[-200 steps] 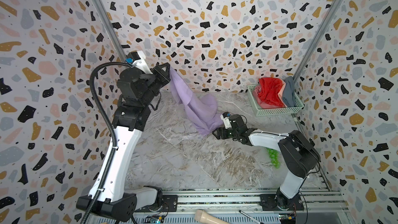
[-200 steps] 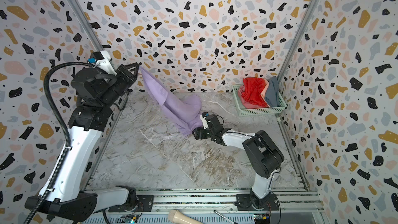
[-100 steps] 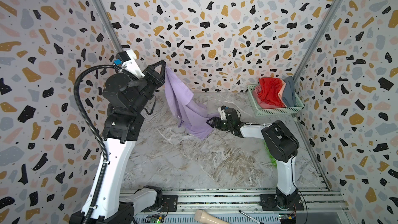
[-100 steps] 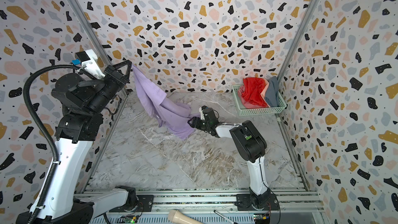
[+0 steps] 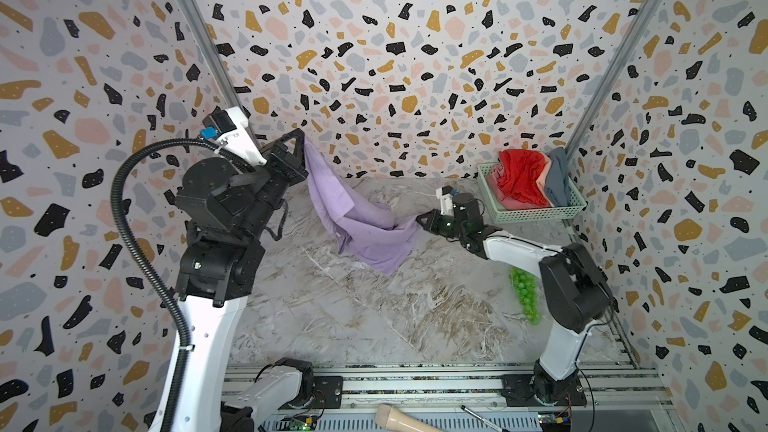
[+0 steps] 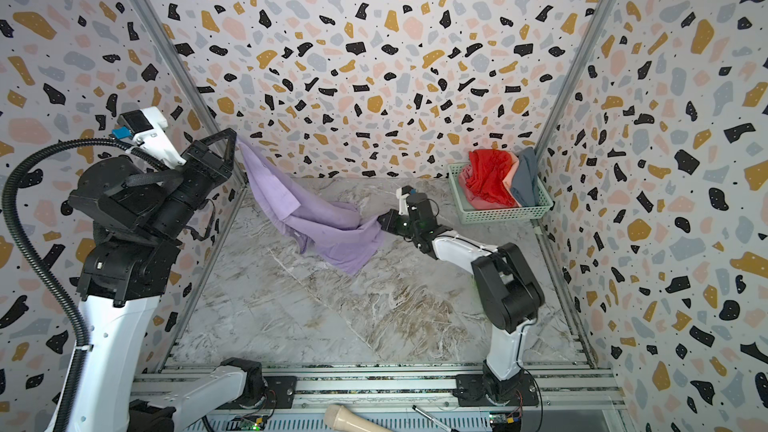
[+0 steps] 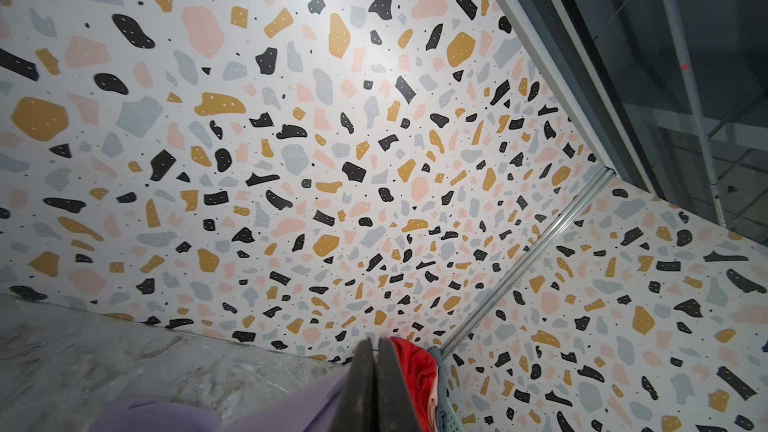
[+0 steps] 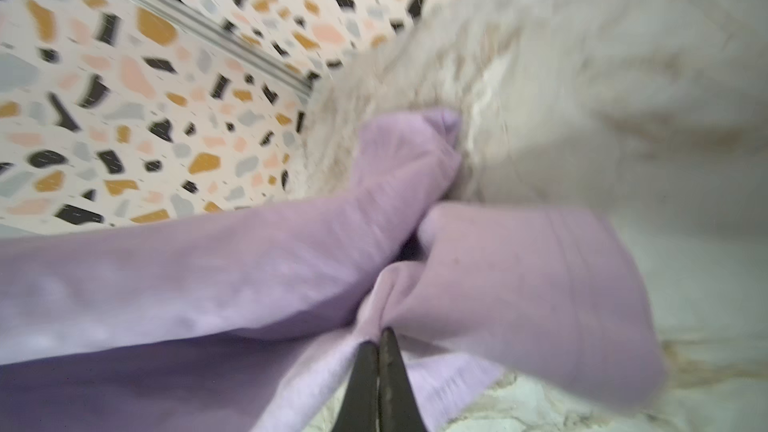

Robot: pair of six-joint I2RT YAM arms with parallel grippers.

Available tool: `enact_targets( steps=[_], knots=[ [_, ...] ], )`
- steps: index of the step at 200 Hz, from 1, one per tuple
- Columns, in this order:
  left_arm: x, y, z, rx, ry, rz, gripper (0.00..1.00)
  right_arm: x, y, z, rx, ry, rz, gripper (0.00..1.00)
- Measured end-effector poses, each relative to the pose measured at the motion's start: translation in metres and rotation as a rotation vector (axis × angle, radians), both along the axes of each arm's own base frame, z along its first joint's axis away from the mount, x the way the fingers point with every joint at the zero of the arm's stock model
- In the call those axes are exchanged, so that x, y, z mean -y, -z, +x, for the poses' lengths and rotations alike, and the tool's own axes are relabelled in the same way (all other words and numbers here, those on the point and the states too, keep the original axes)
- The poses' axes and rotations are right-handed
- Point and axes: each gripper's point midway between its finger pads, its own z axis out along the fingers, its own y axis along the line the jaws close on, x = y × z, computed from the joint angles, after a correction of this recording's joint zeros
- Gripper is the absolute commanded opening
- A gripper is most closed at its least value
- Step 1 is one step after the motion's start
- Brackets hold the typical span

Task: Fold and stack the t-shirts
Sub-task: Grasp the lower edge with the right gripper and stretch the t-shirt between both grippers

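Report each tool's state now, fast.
Left tool: closed, holding the lavender t-shirt up by one corner.
Right tool: closed, pinching the same t-shirt at its lower end.

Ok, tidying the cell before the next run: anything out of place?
A green bumpy cluster lies on the table beside the right arm, and a tan handle lies by the front rail; neither looks like laundry.

you're looking into a robot test cell in a lab, not a home: terrazzo-print wall panels [image 5: 415, 35] framed by aluminium posts [image 5: 199, 35], a marble-print tabletop [image 5: 353, 305], the left arm [image 5: 208, 338] and right arm [image 5: 561, 351] bolted to a slotted metal rail [image 5: 415, 384], and a bare circuit board [image 5: 300, 423] at the front edge.
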Motion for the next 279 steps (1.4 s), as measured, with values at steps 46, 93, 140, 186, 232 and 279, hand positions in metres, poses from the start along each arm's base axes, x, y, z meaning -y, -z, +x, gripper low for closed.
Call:
enact_targets(
  steps=[46,93,140,186,232,279],
  knots=[
    [-0.030,-0.026,-0.031,0.083,-0.166,0.090,0.00,0.065,-0.156,-0.031,0.316,0.089,-0.033,0.00],
    [-0.057,-0.068,-0.083,0.236,-0.288,0.106,0.00,0.099,-0.277,-0.093,0.536,0.111,-0.098,0.00],
    [-0.072,-0.100,-0.120,0.361,-0.349,0.055,0.00,0.115,-0.319,-0.126,0.571,0.112,-0.112,0.00],
    [-0.068,-0.105,-0.082,0.356,-0.376,0.075,0.00,0.100,-0.283,-0.107,0.468,0.053,-0.158,0.00],
    [-0.060,-0.131,-0.064,0.411,-0.373,0.120,0.00,0.095,-0.274,-0.119,0.427,0.004,-0.159,0.00],
    [-0.062,-0.157,-0.091,0.514,-0.381,0.118,0.00,0.104,-0.277,-0.160,0.450,-0.014,-0.107,0.00]
  ],
)
